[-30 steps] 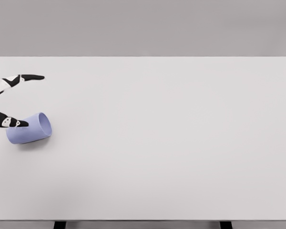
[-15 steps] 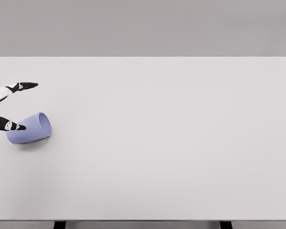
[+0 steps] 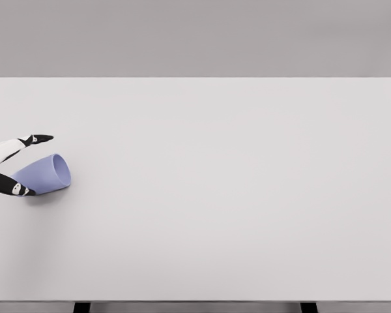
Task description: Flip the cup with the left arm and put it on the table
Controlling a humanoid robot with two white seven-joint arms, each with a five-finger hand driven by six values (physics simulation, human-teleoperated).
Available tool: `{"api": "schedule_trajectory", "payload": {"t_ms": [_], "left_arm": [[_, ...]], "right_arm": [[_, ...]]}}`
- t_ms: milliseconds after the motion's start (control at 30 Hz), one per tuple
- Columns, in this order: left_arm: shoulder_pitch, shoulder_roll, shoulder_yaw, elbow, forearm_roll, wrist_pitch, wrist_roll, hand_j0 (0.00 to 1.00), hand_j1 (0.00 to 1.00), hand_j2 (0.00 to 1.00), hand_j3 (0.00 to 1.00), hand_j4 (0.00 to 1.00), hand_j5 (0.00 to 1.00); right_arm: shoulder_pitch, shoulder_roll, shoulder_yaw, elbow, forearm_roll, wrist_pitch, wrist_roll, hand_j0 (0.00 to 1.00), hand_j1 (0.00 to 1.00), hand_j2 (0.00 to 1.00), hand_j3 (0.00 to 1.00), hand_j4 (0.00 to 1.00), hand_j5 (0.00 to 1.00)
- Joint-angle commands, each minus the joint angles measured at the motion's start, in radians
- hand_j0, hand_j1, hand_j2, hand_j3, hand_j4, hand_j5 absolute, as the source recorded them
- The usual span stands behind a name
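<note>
Straddling the toppled cup (image 3: 44,175), the left hand (image 3: 6,168), mostly cropped, shows two spread fingers.

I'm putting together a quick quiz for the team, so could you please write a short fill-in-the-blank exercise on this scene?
1. The cup is coloured ____.
2. The cup lies on its ____ on the table.
3. The cup's open mouth faces the picture's ____.
4. The left hand has one finger above the cup and another ____ it in the picture.

Missing words: blue; side; right; below
</note>
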Motion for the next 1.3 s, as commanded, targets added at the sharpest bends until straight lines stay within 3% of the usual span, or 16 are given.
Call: {"api": "schedule_trajectory", "payload": {"t_ms": [0, 1267], "left_arm": [[0.0, -0.007, 0.005, 0.001, 0.0, 0.042, 0.0, 0.98, 0.98, 0.98, 0.98, 0.98, 0.98], [0.051, -0.09, 0.015, 0.007, 0.009, 0.111, 0.0, 0.95, 0.95, 0.95, 0.95, 0.95, 0.95]], "right_arm": [[0.0, 0.0, 0.0, 0.0, 0.0, 0.001, 0.0, 1.0, 1.0, 1.0, 1.0, 1.0, 1.0], [0.0, 0.0, 0.0, 0.0, 0.0, 0.001, 0.0, 1.0, 1.0, 1.0, 1.0, 1.0, 1.0]]}}
